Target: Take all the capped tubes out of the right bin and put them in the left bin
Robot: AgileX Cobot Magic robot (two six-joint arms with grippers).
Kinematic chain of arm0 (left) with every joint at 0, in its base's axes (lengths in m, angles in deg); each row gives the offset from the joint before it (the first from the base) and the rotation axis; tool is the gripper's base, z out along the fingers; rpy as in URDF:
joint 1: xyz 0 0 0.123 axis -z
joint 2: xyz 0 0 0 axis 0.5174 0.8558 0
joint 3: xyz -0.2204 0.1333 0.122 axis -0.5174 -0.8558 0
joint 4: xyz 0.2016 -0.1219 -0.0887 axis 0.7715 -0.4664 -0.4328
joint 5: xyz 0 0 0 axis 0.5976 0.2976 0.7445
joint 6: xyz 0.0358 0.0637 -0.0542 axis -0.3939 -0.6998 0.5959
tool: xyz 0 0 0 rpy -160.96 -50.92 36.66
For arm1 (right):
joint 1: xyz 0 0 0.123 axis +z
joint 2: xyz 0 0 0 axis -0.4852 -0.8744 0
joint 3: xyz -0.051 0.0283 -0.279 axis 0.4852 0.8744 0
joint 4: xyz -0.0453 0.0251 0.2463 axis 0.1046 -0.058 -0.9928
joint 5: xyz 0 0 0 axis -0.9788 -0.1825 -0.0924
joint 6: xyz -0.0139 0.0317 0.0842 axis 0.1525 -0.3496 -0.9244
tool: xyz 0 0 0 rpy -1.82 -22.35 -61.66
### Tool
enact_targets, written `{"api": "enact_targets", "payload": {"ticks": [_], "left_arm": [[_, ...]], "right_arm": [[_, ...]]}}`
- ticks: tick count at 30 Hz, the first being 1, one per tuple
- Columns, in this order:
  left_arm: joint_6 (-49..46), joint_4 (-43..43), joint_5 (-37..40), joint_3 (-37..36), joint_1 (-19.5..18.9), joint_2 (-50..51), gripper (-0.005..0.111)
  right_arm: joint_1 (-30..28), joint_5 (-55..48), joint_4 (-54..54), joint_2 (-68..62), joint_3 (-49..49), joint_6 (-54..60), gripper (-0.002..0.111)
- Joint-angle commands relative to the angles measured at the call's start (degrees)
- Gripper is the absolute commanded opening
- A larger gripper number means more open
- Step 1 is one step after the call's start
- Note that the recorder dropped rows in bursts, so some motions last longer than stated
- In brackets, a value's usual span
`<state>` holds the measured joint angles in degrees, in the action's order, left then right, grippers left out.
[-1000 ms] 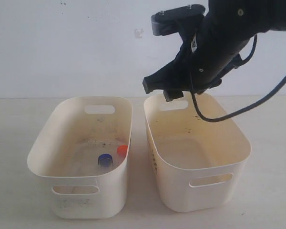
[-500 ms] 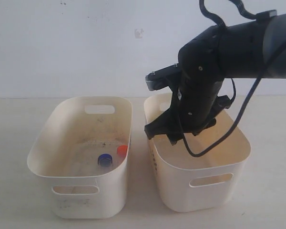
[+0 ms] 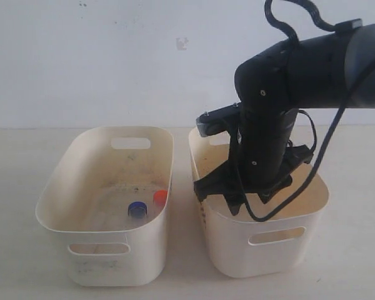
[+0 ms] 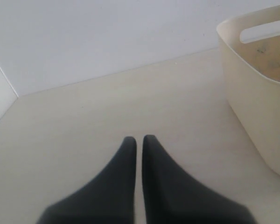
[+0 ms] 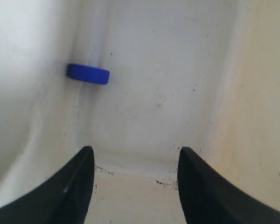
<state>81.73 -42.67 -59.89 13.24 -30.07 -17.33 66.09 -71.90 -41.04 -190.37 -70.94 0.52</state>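
The right gripper (image 5: 135,153), lowered from above into the right bin (image 3: 262,253), jaws partly open and empty, is now poised near a blue-capped tube (image 5: 88,73) by the wall, its likely next pick; two capped tubes (image 3: 137,209) already rest in the left bin (image 3: 112,259); left gripper (image 4: 139,140) closed, holding nothing.

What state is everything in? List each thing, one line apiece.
left bin: upright, holds two tubes
right bin: upright, right gripper inside it
blue-capped tube in the left bin: capped, on the floor
orange-capped tube: capped, beside it
blue-capped tube in the right bin: capped, by the wall, not yet moved
right gripper: open, empty
left gripper: shut, empty, over the table
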Motion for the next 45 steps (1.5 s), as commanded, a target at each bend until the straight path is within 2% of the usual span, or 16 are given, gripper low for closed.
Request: {"api": "enact_targets", "payload": {"ticks": [1,9,16,31,39,45], "left_arm": [[-0.07,0.1,-0.22,-0.15,0.13,-0.22,0.004],[-0.07,0.1,-0.22,-0.15,0.13,-0.22,0.004],[-0.07,0.1,-0.22,-0.15,0.13,-0.22,0.004],[-0.07,0.1,-0.22,-0.15,0.13,-0.22,0.004],[-0.07,0.1,-0.22,-0.15,0.13,-0.22,0.004],[-0.07,0.1,-0.22,-0.15,0.13,-0.22,0.004]], "right_arm": [[-0.52,1.27,-3.94,0.28,2.21,3.19,0.051],[-0.52,4.01,-8.16,-0.76,2.0,5.37,0.051],[-0.52,1.01,-12.53,-5.67,0.59,4.18,0.051],[-0.67,3.0,-15.07,-1.4,0.07,1.37,0.051],[-6.46,3.28,-19.68,-1.4,0.18,1.49,0.051],[-7.43,4.26,-21.51,-1.4,0.18,2.29,0.051]]}}
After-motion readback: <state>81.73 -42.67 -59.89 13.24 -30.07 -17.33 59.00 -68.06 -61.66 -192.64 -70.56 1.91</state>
